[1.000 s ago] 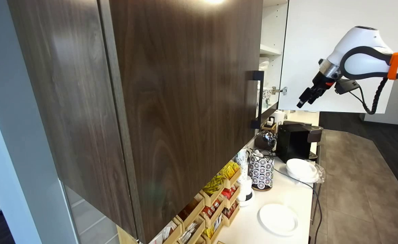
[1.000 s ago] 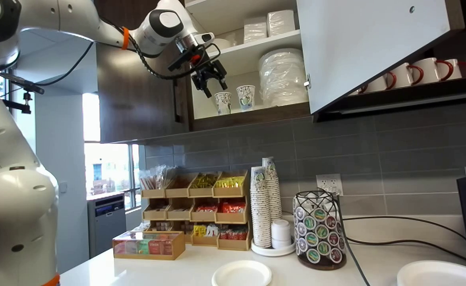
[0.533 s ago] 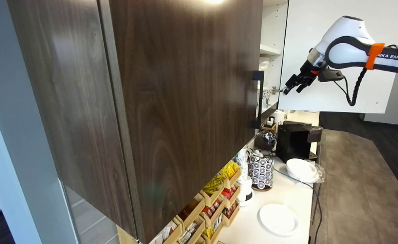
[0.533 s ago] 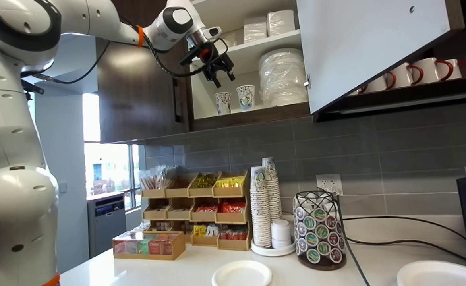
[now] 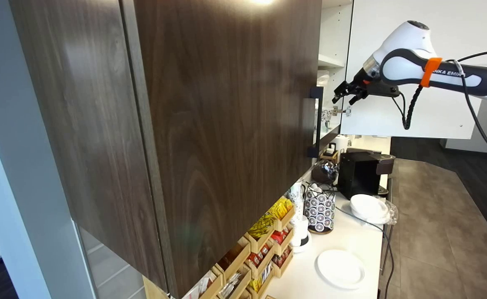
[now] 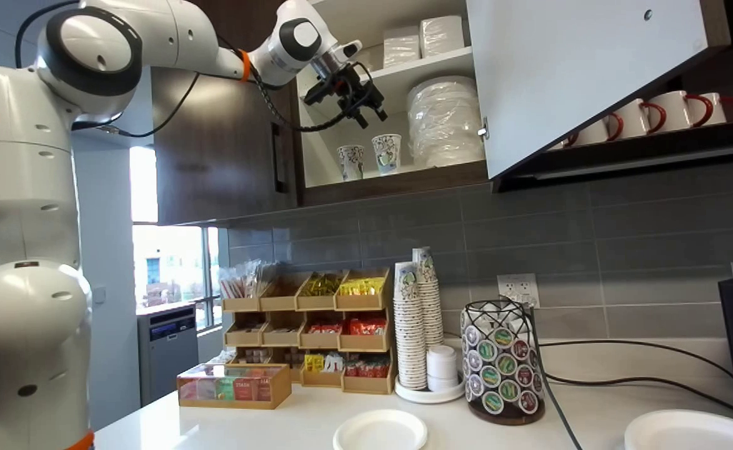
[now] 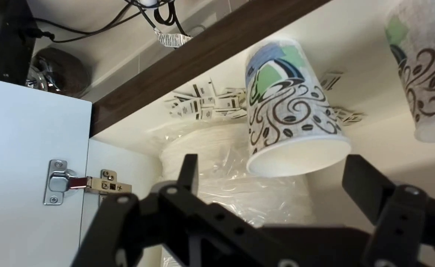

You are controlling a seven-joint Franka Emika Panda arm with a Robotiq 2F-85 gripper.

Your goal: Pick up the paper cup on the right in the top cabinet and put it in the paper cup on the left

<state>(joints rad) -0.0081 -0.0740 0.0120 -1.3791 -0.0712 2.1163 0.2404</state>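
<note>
Gripper (image 7: 272, 163) spread wide, empty | near right paper cup (image 7: 293, 104) | arm (image 5: 449, 78) reads "NKA EMI", partly covered

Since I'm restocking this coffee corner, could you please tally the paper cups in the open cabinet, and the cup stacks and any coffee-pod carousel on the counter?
Paper cups: 2
Paper-cup stacks: 2
Coffee-pod carousel: 1
Total: 5
</note>
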